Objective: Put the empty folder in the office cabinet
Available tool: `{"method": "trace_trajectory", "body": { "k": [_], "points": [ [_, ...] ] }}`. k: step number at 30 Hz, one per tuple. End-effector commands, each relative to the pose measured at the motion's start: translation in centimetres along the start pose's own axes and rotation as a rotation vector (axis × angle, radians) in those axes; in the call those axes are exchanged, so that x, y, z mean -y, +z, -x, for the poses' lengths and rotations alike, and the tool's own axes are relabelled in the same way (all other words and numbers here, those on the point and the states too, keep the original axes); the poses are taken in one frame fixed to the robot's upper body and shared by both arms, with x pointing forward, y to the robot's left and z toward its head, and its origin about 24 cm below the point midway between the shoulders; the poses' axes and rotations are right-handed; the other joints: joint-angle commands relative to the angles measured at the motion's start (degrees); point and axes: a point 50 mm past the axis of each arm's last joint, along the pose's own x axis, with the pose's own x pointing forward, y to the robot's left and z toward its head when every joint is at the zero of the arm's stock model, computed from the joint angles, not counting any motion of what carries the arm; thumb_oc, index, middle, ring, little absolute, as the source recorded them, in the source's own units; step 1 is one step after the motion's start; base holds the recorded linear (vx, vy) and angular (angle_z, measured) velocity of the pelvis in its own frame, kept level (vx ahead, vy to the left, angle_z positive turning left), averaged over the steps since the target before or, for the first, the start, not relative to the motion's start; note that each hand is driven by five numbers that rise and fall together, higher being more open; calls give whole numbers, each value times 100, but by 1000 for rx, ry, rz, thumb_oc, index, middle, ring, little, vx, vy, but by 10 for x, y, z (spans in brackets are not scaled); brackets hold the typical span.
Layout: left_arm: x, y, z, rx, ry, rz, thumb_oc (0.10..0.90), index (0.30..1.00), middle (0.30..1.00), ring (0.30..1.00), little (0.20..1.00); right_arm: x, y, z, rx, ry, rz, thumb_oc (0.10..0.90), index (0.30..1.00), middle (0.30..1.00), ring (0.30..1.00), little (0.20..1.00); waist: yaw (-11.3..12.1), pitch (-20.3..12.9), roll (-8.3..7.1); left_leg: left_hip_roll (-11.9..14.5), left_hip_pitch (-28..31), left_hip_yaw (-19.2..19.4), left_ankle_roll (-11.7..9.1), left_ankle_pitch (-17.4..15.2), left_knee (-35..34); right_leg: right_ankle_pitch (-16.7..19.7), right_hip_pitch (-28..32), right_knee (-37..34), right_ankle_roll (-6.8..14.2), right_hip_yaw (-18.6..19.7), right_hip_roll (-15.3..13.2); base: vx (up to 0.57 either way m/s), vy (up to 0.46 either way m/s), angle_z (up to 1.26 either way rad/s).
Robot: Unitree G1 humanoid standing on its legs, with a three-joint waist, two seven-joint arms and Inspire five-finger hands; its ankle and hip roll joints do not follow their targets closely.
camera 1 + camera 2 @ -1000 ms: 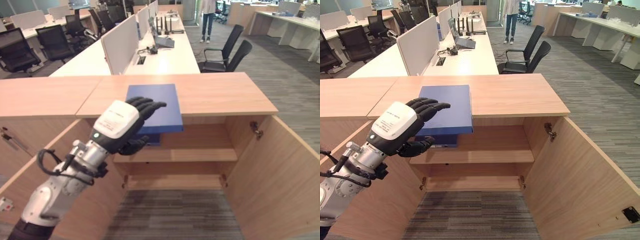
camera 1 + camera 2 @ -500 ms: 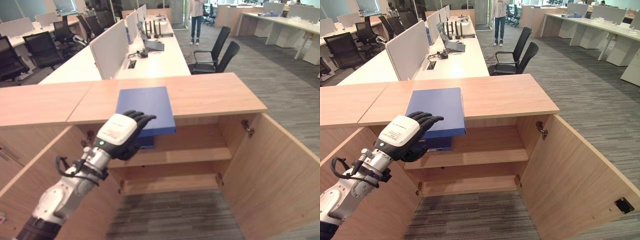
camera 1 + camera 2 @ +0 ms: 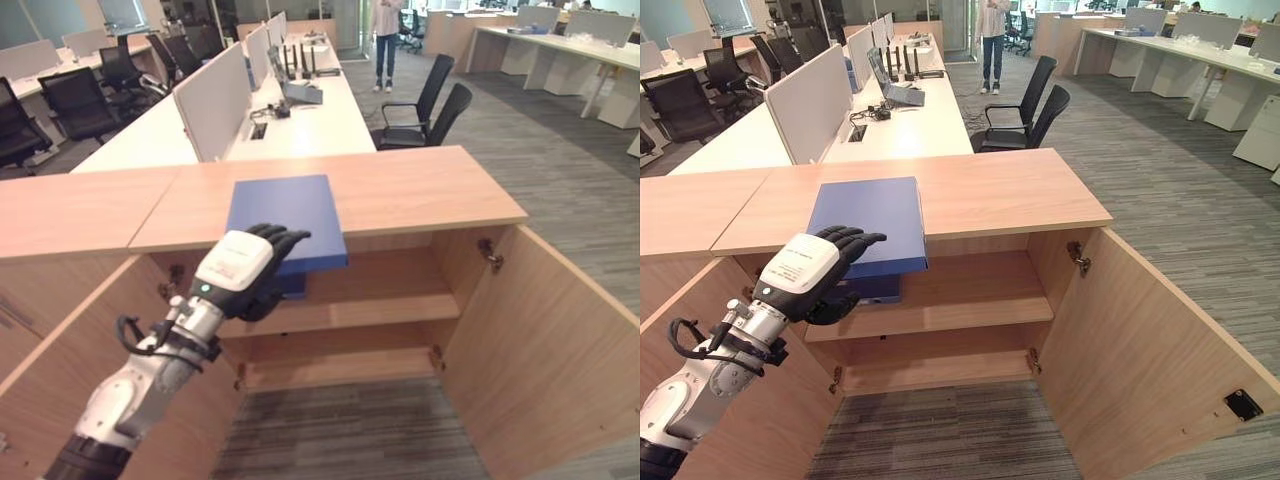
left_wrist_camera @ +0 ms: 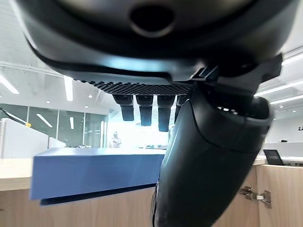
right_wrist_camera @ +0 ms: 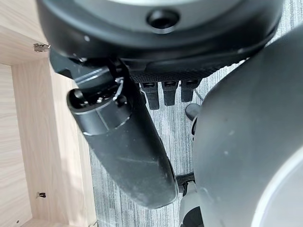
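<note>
Left eye view: folder (image 3: 285, 217) beyond left hand (image 3: 240, 268)

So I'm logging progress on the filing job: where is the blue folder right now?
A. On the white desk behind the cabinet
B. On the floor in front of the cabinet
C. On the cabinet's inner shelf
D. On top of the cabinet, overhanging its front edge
D: the blue folder lies flat on the cabinet top with its near edge jutting past the front, and the left hand is at that edge.
</note>
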Motion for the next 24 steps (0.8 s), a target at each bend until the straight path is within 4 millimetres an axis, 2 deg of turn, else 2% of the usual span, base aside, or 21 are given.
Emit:
{"method": "trace_trajectory", "body": {
  "k": [1,17,24],
  "points": [
    [-42,2,-27,61,252,-156,800,900,900,900,900,-11,2,-1,20,23,44,800,900,900,900,900,-97,-272,-182,-32,-210,215,-83,370,-5,72,221,-9,637,-30,-424,0,0,0],
    [-26,-10,-46,17,225,-331,800,900,900,900,900,-12,8,-1,47,9,78,800,900,900,900,900,-198,-282,-181,-90,-192,263,-21,280,-7,94,190,-8,654,20,-453,1,6,-3],
    [-26,-14,-53,-2,246,-390,800,900,900,900,900,-15,9,-1,54,11,87,800,900,900,900,900,-230,-275,-193,-104,-189,286,-5,258,-7,94,200,-4,651,20,-449,0,0,0]
  ]
}}
